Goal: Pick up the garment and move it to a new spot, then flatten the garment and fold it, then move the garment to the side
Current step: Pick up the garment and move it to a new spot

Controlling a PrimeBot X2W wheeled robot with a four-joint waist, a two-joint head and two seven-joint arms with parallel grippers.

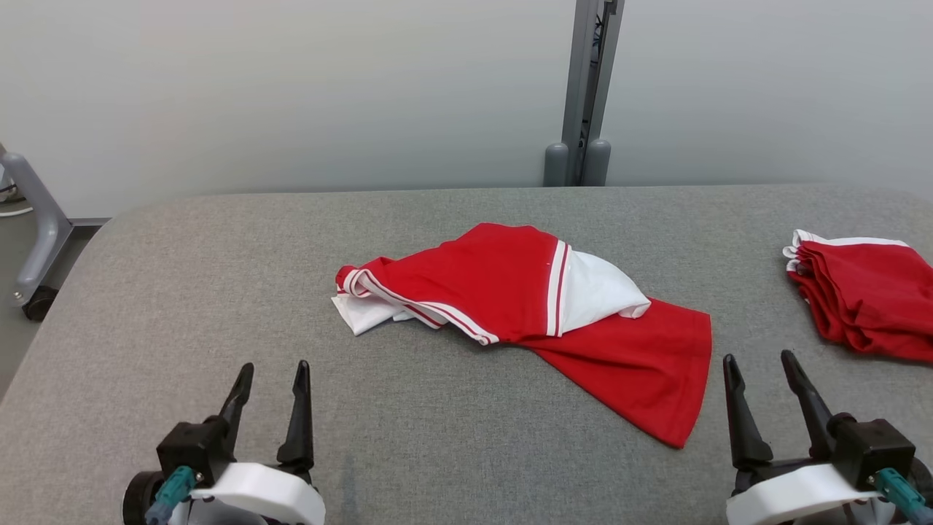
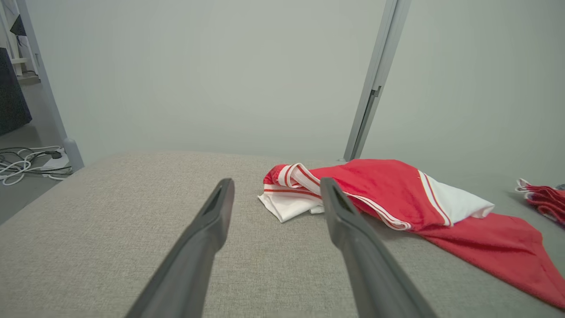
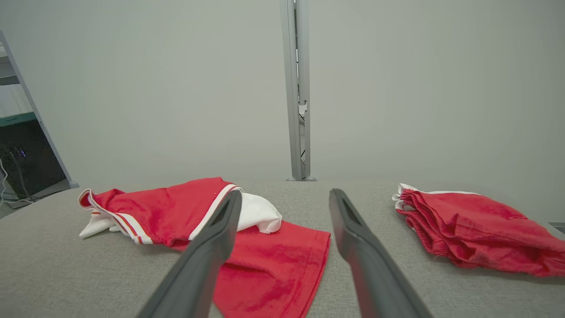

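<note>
Garment [image 1: 496, 284] lies crumpled near the middle of the grey worktop [image 1: 182, 292], and nothing holds it. It is mostly red, with white stripes along the edges. One white part sticks out at its left end, and another white panel is folded over on top, toward the right. A flat red part spreads from the heap toward the robot and to the right, and it ends in a straight hem.

The left gripper [image 1: 275, 368] is at the near left of the worktop, well apart from the garment. Its jaws stand wide apart with nothing between them. In the left wrist view the garment's white end shows just beyond one finger.

The right gripper [image 1: 758, 357] is at the near right, close beside the red hem, but it seems not to touch it. Its jaws are also wide apart and hold nothing.

A second pile of red cloth [image 1: 867, 299] with a white edge lies at the far right of the worktop, separate from the garment. A grey post [image 1: 583, 87] stands behind the far edge, in front of a pale wall. White cables [image 2: 22, 163] lie on the floor at the left.
</note>
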